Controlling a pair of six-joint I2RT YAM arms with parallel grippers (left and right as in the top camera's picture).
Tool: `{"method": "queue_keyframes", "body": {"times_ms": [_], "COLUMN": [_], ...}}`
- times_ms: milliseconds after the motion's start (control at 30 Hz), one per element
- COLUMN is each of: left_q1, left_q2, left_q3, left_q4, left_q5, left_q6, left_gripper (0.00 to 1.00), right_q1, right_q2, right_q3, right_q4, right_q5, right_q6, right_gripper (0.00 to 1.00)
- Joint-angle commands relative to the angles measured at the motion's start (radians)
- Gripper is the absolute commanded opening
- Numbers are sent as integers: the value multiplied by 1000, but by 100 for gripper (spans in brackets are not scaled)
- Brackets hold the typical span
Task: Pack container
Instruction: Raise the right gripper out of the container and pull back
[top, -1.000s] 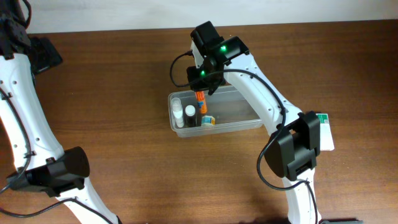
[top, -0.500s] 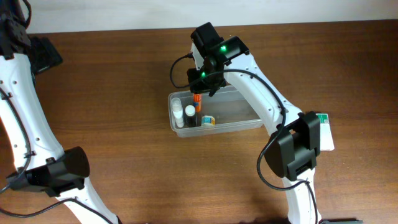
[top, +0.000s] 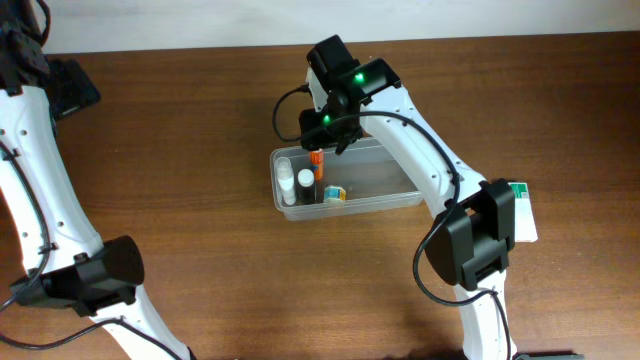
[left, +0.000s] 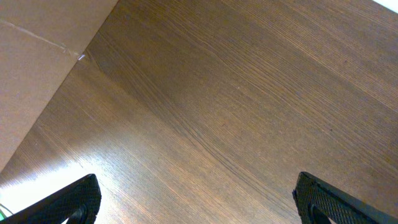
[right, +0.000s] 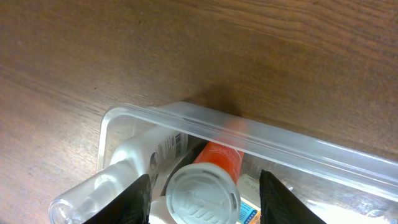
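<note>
The container (top: 400, 196) is a clear rectangular tub at the table's middle; its far rim (right: 280, 142) crosses the right wrist view. At its left end lie an orange bottle (top: 317, 160) with a white cap (right: 202, 198), a white bottle, a black bottle and a small blue-and-orange box (top: 334, 193). My right gripper (top: 325, 135) hangs over that end, and in the right wrist view it (right: 205, 180) is open, with a gap on each side of the orange bottle's cap. My left gripper (left: 196, 190) is open above bare wood at the far left.
A white-and-green box (top: 524, 214) lies at the right, partly under the right arm's base link. The container's right half holds nothing I can see. The table's back edge meets a pale wall (top: 200, 20).
The right gripper's jaws have spread apart and let go of the orange bottle, which has settled a little lower in the container. The left arm has not moved.
</note>
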Motion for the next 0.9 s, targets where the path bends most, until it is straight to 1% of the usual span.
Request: {"method": "queue_keyframes", "body": {"times_ms": [0, 100, 200, 233, 333, 433, 533, 567, 600, 633, 667, 700, 767, 867], "left_q1": [3, 3, 3, 3, 3, 3, 3, 3, 3, 3, 3, 3, 3, 3], "left_q2": [5, 5, 5, 5, 5, 5, 5, 5, 5, 5, 5, 5, 5, 5], "left_q3": [3, 3, 3, 3, 3, 3, 3, 3, 3, 3, 3, 3, 3, 3], "left_q4": [0, 0, 0, 0, 0, 0, 0, 0, 0, 0, 0, 0, 0, 0], "left_q5": [-10, -10, -10, -10, -10, -10, -10, -10, -10, -10, -10, -10, -10, -10], "left_q6": [-10, -10, -10, -10, -10, -10, -10, -10, -10, -10, -10, -10, -10, -10], "left_gripper": [100, 100, 100, 100, 100, 100, 100, 100, 100, 100, 100, 100, 100, 100], "right_q1": [-13, -43, -103, -135, -236, -359, -483, -518, -549, -573, -591, -600, -603, -561], "right_q2": [-10, -14, -18, -18, -18, -18, -16, -11, -10, -8, -8, -10, -10, -10], "right_q3": [90, 203, 350, 411, 537, 606, 607, 602, 595, 583, 558, 542, 511, 441], "right_q4": [4, -9, -47, -74, -171, -298, -428, -473, -514, -533, -533, -533, -533, -533], "right_q5": [-5, -5, -2, 3, 8, 40, 47, 46, 39, 28, -12, -56, -122, -132], "right_q6": [-43, -43, -43, -43, -43, -43, -43, -43, -43, -45, -61, -68, -70, -70], "right_gripper": [48, 49, 49, 54, 57, 58, 57, 53, 45, 25, 9, 4, 4, 4]}}
